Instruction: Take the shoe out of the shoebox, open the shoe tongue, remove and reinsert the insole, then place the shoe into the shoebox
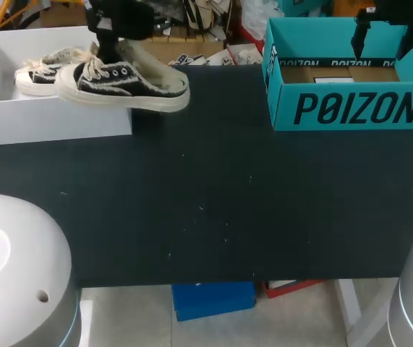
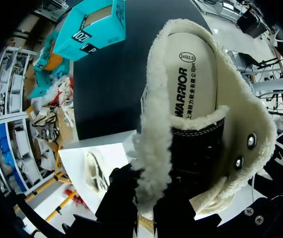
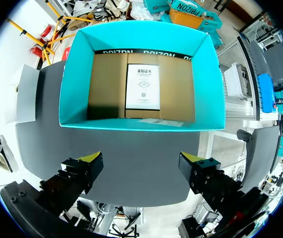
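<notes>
A black canvas shoe (image 1: 123,85) with white laces and fleece lining hangs over the front wall of the white shoebox (image 1: 47,119). My left gripper (image 1: 108,47) is shut on its fleece edge by the tongue. In the left wrist view the shoe (image 2: 200,144) points toward the gripper (image 2: 153,208), and its pale insole (image 2: 193,74) lies inside. A second matching shoe (image 1: 36,72) rests in the white box. My right gripper (image 3: 142,166) hangs open above the teal box (image 3: 141,124), holding nothing.
The teal box (image 1: 351,108) stands open at the table's back right, with a brown cardboard floor and a white paper sheet (image 3: 143,87) inside. The black tabletop (image 1: 206,210) stretches between the two boxes and toward the front edge.
</notes>
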`<state>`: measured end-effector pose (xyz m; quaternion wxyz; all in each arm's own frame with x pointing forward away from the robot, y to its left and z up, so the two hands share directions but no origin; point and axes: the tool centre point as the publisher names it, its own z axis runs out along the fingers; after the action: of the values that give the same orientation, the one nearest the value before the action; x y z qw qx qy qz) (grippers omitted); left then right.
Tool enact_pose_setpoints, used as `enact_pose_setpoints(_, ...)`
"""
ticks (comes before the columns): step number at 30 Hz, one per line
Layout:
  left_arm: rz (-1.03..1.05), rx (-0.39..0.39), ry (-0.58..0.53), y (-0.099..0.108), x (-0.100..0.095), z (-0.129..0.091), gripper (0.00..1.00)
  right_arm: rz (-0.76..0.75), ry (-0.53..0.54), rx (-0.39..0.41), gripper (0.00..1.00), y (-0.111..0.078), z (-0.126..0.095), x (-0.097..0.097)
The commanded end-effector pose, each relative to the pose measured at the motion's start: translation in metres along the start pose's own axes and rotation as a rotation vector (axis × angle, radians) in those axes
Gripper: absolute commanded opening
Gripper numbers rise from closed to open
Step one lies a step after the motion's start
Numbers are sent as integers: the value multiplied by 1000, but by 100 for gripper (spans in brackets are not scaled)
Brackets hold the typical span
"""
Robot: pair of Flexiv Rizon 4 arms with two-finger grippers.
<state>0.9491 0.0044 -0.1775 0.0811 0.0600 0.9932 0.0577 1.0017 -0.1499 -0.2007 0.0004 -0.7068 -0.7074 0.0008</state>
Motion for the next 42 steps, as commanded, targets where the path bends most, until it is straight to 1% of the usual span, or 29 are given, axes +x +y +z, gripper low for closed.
enact_pose_setpoints(1, 27, -19, -41, -41, 21, 16, 0, 0, 0, 0, 100, 0, 0, 0)
enact_pose_setpoints(4, 50, -6, -30, -61, 31, 32, 0, 0, 0, 0, 100, 0, 0, 0)
enact_pose_setpoints(13, 27, 11, 24, -105, 50, 87, 0, 0, 0, 0, 100, 0, 0, 0)
enact_pose_setpoints(16, 35, 39, 53, -123, 57, 103, 0, 0, 0, 0, 100, 0, 0, 0)
enact_pose_setpoints(21, 14, 37, 69, -150, 69, 123, 0, 0, 0, 0, 100, 0, 0, 0)
enact_pose_setpoints(25, 9, 38, 70, -167, 79, 132, 0, 0, 0, 0, 100, 0, 0, 0)
enact_pose_setpoints(31, -9, 32, 91, -177, 88, 153, 0, 0, 0, 0, 100, 0, 0, 0)
enact_pose_setpoints(39, -42, 21, 92, -180, 94, 179, 0, 0, 0, 0, 100, 0, 0, 0)
enact_pose_setpoints(42, -45, 19, 98, -180, 96, 185, 0, 0, 0, 0, 100, 0, 0, 0)
